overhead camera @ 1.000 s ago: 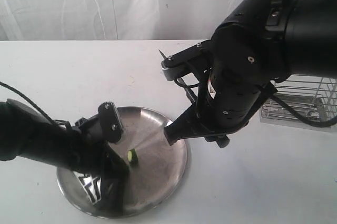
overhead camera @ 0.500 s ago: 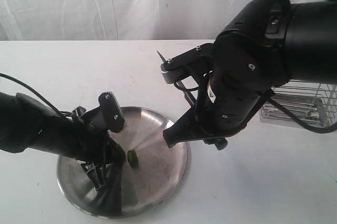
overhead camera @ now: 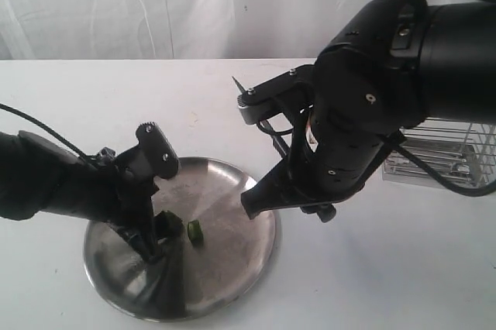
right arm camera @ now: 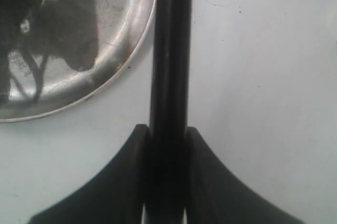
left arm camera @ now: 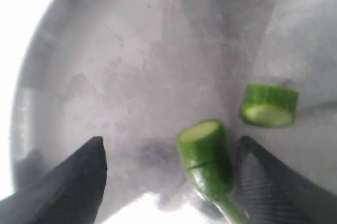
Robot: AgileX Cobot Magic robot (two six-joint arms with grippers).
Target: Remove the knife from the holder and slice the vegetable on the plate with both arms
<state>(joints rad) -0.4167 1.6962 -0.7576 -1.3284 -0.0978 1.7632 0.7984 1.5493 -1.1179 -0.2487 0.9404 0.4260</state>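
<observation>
I see L gripper [left arm camera: 168, 182] jaws apart, chili stub [left arm camera: 205, 153] btwn them, lower frame; cut slice [left arm camera: 269, 107] beside it on plate [left arm camera: 52, 77]. R gripper [right arm camera: 167, 132] is clamped on what looks like the knife [right arm camera: 169, 50] handle.

the left gripper [overhead camera: 155, 233] hangs low over the plate [overhead camera: 232, 260], beside a cut piece of the vegetable [overhead camera: 194, 230]; the holder [overhead camera: 449, 152] stands far right.

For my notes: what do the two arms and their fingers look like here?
The left arm and right arm are bulky, rounded, matte black. A thin black cable trails off the left; another loops beside the right. Fingers are black tapered wedges. No lettering shows.
</observation>
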